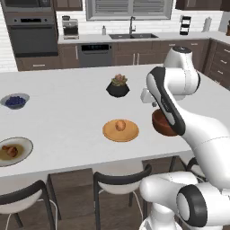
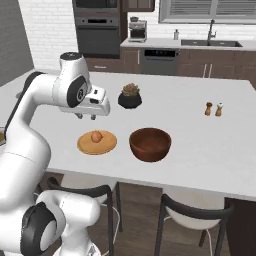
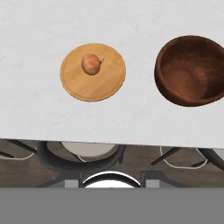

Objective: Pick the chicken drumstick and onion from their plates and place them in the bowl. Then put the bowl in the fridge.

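Bright, even rendered light; soft shadows.

- I see the onion (image 1: 120,125) on the wooden plate (image 1: 112,132), with the bowl (image 2: 150,144) just to its right on the bench (image 2: 200,145).
- The drumstick (image 1: 11,151) lies in its dish (image 1: 23,144), far left.
- The succulent pot (image 2: 130,97) stands behind.

A white counter (image 1: 67,117) fronts dark wood cabinets (image 1: 134,54), a wall oven (image 1: 33,38), a sink (image 1: 132,36) under a window (image 1: 128,9), white brick wall (image 2: 47,30), black-backed chairs (image 1: 119,182).
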Tool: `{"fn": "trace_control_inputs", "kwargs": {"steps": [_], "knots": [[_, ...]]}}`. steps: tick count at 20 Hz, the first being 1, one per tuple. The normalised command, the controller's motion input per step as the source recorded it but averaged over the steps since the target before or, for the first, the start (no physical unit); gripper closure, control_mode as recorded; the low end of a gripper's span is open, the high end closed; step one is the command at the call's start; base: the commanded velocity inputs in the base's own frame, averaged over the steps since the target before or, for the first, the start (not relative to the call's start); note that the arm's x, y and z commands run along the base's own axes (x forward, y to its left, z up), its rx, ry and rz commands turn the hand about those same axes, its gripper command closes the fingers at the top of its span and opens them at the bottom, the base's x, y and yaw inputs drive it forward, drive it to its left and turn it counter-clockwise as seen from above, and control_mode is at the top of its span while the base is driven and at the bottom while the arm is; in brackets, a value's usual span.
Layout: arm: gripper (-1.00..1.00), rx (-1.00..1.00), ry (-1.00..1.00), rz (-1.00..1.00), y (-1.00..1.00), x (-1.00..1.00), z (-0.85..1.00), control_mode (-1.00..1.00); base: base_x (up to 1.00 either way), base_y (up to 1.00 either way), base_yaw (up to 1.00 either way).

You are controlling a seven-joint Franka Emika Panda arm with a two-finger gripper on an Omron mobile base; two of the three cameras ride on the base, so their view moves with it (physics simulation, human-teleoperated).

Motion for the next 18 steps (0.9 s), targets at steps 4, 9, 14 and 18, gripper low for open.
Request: {"fn": "trace_control_inputs", "kwargs": {"steps": [4, 9, 14, 18], "knots": [[-1.00, 0.00, 0.00, 0.00, 0.00, 0.00, 0.00, 1.00, 0.00, 0.00, 0.00], [-1.00, 0.00, 0.00, 0.00, 0.00, 0.00, 0.00, 1.00, -0.20, 0.39, -0.01], [-1.00, 0.00, 0.00, 0.00, 0.00, 0.00, 0.00, 1.00, -0.25, 0.99, -0.02], [-1.00, 0.00, 0.00, 0.00, 0.00, 0.00, 0.00, 1.00, -0.15, 1.00, 0.00]]}}
